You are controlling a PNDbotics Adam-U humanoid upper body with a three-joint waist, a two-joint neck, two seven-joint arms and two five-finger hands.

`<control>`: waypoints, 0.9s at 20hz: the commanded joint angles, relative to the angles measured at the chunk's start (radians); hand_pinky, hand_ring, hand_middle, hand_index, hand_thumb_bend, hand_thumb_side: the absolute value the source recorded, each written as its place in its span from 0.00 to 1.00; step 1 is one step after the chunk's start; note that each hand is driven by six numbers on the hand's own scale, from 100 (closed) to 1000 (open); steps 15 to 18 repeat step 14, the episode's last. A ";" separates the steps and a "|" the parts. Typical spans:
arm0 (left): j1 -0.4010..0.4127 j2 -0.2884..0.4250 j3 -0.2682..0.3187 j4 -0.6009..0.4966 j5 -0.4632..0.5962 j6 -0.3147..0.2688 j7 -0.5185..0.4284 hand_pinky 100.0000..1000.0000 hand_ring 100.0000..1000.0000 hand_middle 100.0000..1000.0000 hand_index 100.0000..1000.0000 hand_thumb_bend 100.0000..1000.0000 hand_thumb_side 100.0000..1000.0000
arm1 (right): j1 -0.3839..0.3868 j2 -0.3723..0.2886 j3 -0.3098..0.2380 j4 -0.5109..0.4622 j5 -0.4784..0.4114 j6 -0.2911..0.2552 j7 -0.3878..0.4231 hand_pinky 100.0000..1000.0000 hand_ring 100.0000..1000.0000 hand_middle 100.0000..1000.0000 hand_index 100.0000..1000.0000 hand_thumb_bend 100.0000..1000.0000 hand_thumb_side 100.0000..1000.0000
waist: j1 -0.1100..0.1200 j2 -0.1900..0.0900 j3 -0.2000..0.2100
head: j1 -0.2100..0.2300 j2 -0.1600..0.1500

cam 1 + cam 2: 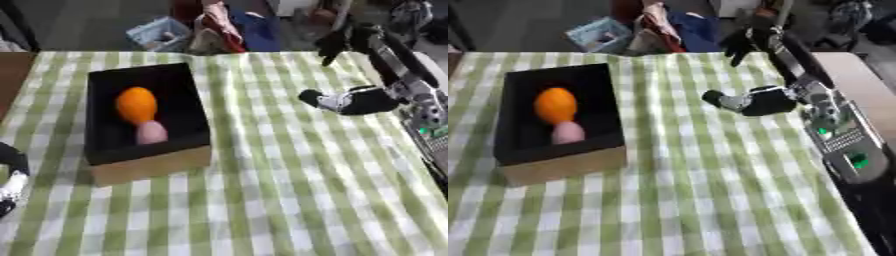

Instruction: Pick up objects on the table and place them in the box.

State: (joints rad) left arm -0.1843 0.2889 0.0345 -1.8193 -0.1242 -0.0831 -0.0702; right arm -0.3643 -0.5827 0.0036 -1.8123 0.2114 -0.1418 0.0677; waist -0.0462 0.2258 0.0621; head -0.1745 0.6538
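Your right hand (pixel 750 102), at three o'clock of the box (pixel 149 165), looks half open, with nothing to be seen in its grip.

The right arm (pixel 833 130) fills the right side of the frame as a chain of black segments joined by silver-grey housings. Its nearest segment, at the lower right, is a broad grey block with ribbed or slotted faces and two small green lights or markings. Above that sits a rounded silver joint with dark circular spots, perhaps screws, though the view is too soft to be sure. The right hand (pixel 750 102) at centre right is mostly black with pale silver patches along the fingers. At the lower left edge of the frame a sliver of the left hand (pixel 10 182) shows: black, curved shapes with a white or silver section.
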 commanded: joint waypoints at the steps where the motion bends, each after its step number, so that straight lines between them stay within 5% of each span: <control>1: -0.005 0.004 0.008 -0.018 -0.005 -0.001 0.004 0.63 0.48 0.47 0.52 0.11 0.00 | 0.014 0.013 -0.026 -0.032 -0.032 0.007 -0.020 0.64 0.48 0.49 0.67 0.54 0.18 | 0.007 -0.012 -0.003 | 0.012 0.016; 11: -0.003 0.002 0.011 -0.019 -0.009 -0.001 0.007 0.63 0.48 0.47 0.52 0.11 0.00 | 0.084 0.088 -0.039 -0.040 -0.082 0.010 -0.028 0.64 0.47 0.49 0.66 0.53 0.17 | 0.010 -0.003 -0.007 | 0.053 0.081; 18: -0.003 0.002 0.010 -0.019 -0.011 -0.002 0.004 0.63 0.48 0.47 0.52 0.11 0.00 | 0.095 0.096 -0.043 -0.039 -0.096 0.005 -0.023 0.64 0.47 0.49 0.66 0.52 0.17 | 0.010 0.001 -0.008 | 0.064 0.089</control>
